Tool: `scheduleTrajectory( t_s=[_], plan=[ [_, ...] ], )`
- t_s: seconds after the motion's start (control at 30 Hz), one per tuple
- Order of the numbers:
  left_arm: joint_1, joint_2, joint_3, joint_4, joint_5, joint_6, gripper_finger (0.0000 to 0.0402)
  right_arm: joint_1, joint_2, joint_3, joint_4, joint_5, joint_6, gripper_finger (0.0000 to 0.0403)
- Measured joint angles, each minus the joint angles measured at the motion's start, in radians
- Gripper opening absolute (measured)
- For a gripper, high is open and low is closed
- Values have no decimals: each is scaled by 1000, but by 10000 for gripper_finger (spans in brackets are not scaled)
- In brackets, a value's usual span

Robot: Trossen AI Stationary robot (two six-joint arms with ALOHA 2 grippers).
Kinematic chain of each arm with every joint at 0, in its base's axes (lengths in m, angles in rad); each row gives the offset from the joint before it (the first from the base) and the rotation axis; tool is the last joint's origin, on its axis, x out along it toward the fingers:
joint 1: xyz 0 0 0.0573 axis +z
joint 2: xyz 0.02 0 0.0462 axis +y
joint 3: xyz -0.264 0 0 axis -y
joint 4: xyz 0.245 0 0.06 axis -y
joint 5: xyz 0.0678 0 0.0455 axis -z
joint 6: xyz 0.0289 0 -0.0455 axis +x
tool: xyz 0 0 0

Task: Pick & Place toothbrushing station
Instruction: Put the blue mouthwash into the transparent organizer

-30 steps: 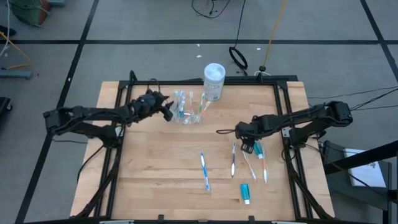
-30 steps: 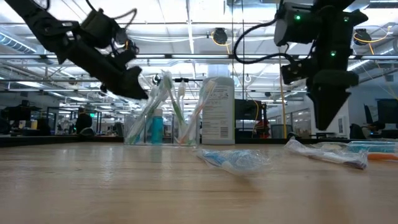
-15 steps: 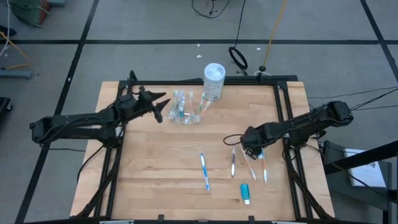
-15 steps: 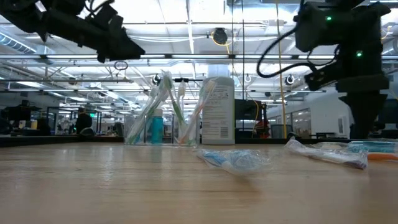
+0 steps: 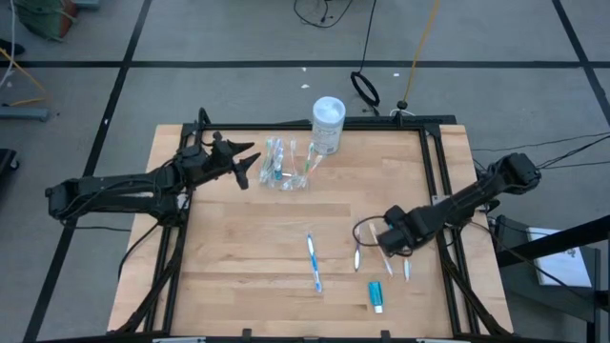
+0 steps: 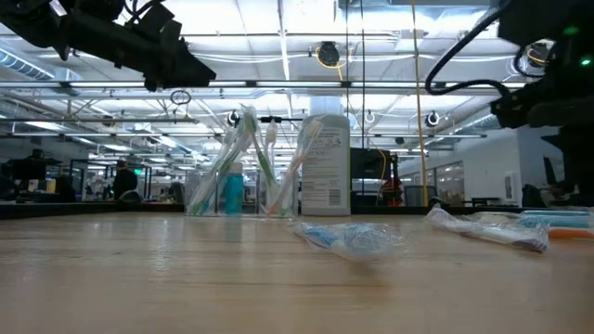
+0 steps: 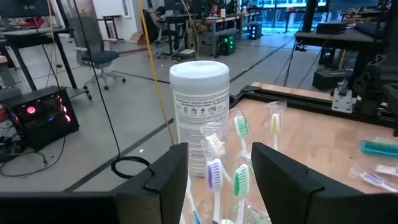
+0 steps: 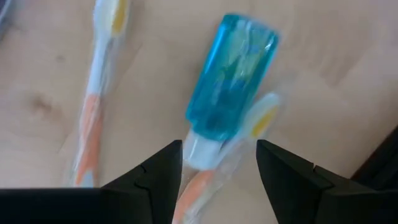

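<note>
The toothbrushing station point(image 5: 286, 166), a small clear holder with several toothbrushes standing in it, rests on its base at the table's far middle, next to the white tub point(image 5: 328, 122). It also shows in the low view point(image 6: 246, 176). My left gripper point(image 5: 246, 162) is open and empty. It hovers just left of the holder and above it point(image 6: 176, 65), with the brush heads point(image 7: 239, 177) ahead between its fingers. My right gripper point(image 5: 391, 238) is open and empty. It points down over a small blue tube point(image 8: 230, 78) that lies across a wrapped toothbrush point(image 8: 252, 124).
Wrapped toothbrushes lie loose on the near half of the table: a blue one point(image 5: 313, 262), a dark one point(image 5: 357, 252) and two orange ones point(image 8: 99, 81) by my right gripper. A second blue tube point(image 5: 376, 295) lies near the front edge. The table's left half is bare wood.
My left gripper has drawn back from the holder toward the table's left and risen, then kept still. The holder has not moved. My right gripper has gone toward the table's near edge over the loose toothbrushes.
</note>
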Motion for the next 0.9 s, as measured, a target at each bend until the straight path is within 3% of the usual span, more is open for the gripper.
scheduleTrajectory(
  t_s=[0.3, 0.77, 0.9],
  plan=[
    [0, 0, 0, 0, 0, -31, 184, 68, -1, -134, 215, -42, 48, 196],
    [0, 0, 0, -5, 0, -53, 184, -6, -3, -168, 325, -41, -200, 196],
    [0, 0, 1, -13, 1, -53, 184, -21, -1, -167, 346, 24, -201, 195]
  ],
)
